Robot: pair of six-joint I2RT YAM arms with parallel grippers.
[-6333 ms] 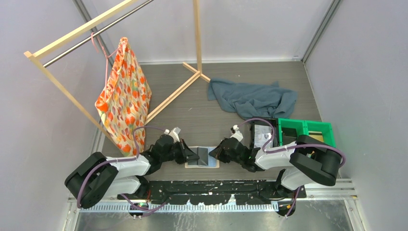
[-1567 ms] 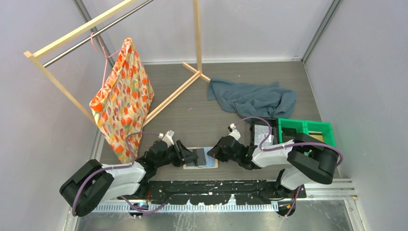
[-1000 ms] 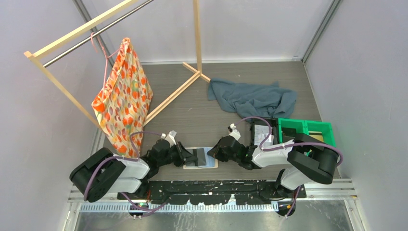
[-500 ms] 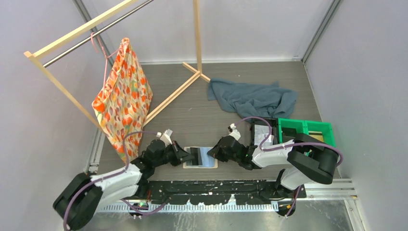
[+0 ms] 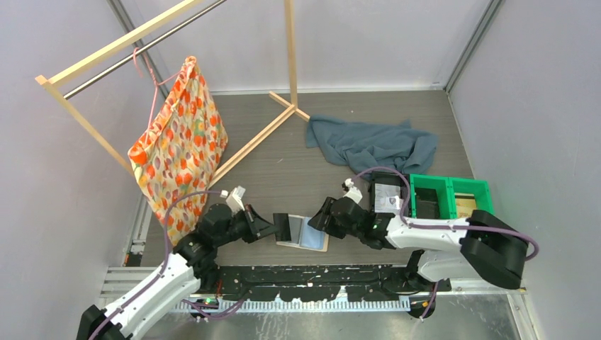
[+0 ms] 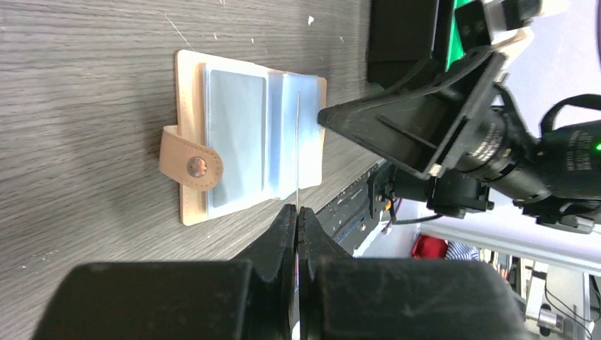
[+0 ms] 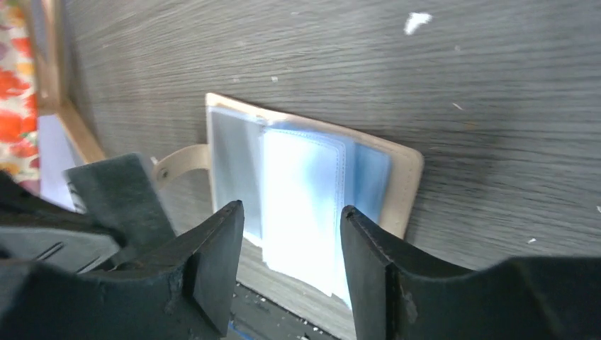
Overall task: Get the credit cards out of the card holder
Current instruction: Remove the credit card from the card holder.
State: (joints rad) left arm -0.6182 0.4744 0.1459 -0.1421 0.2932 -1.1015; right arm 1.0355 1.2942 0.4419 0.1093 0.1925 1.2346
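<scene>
The tan card holder (image 5: 312, 235) lies open on the table near its front edge, pale blue-grey pockets up (image 6: 237, 134), side tab (image 6: 190, 166) toward the left arm. My left gripper (image 5: 272, 228) is shut on a dark credit card (image 5: 282, 227), held just left of the holder and off the table. In the left wrist view that card shows edge-on as a thin line (image 6: 298, 149) rising from the left gripper (image 6: 298, 210). My right gripper (image 5: 320, 220) stands open over the holder's right half, its jaws either side of the pockets (image 7: 305, 177), gripping nothing (image 7: 290, 214).
A green bin (image 5: 451, 195) and a black tray (image 5: 386, 193) stand at the right. A blue-grey cloth (image 5: 372, 145) lies behind them. A wooden rack (image 5: 255, 138) with a patterned bag (image 5: 181, 152) fills the left and back. The table's front rail runs just below the holder.
The left arm drew back to the left with the card, now clear of the holder. The right gripper opened and let go. The holder turned slightly.
</scene>
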